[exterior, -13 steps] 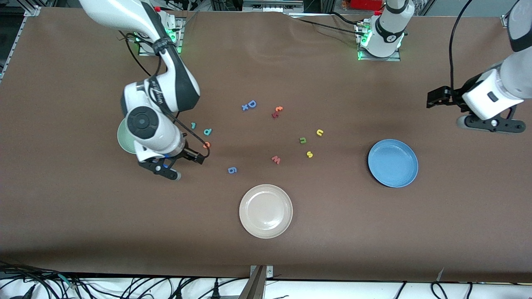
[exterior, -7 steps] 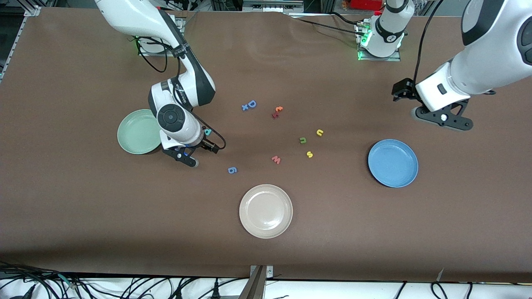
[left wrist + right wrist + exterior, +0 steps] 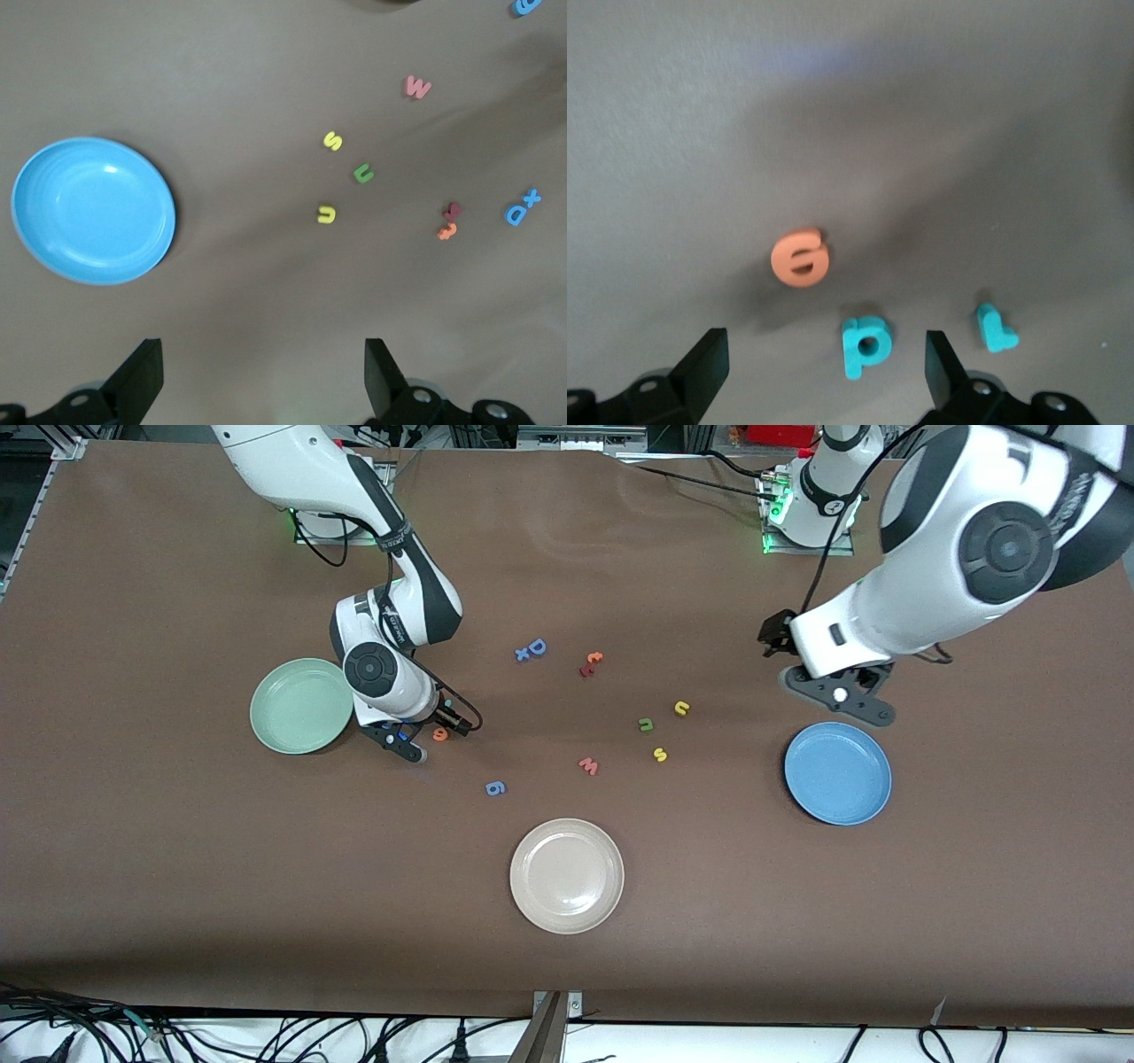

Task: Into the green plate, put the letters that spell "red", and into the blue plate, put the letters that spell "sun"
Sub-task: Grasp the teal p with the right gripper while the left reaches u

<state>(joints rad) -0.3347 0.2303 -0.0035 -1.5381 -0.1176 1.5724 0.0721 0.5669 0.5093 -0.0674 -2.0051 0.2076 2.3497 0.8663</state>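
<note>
1. The orange "e" (image 3: pixel 440 733) lies on the bench (image 3: pixel 177 886) just beside my right tool (image 3: pixel 415 737), toward the left arm's end of it; in the right wrist view the "e" (image 3: pixel 800 258) sits between the two fingers' lines and a little ahead of them.
2. The teal "d" (image 3: pixel 866 344) and teal "r" (image 3: pixel 996 328) show only in that wrist view, closer under the tool than the "e"; in the front view the wrist hides them. My judgement: a short drop onto one of these three is the coming move.
3. The right tool is low over the bench with its fingers apart and nothing between them.
4. The green plate (image 3: pixel 301 706) lies close by, toward the right arm's end, so the carry looks short.
5. The yellow "s" (image 3: pixel 660 755), green "n" (image 3: pixel 646 724) and yellow "u" (image 3: pixel 681 708) cluster mid-bench, between the two arms; the left arm is nearer to them.
6. The left tool (image 3: pixel 833 698) hangs over the bench at the blue plate's (image 3: pixel 837 772) rim, fingers wide apart, empty.
7. Count: three "red" letters, three "sun" letters, all on the bench; both target plates hold nothing. Three plates in all, counting the beige plate (image 3: pixel 567 875).
</note>
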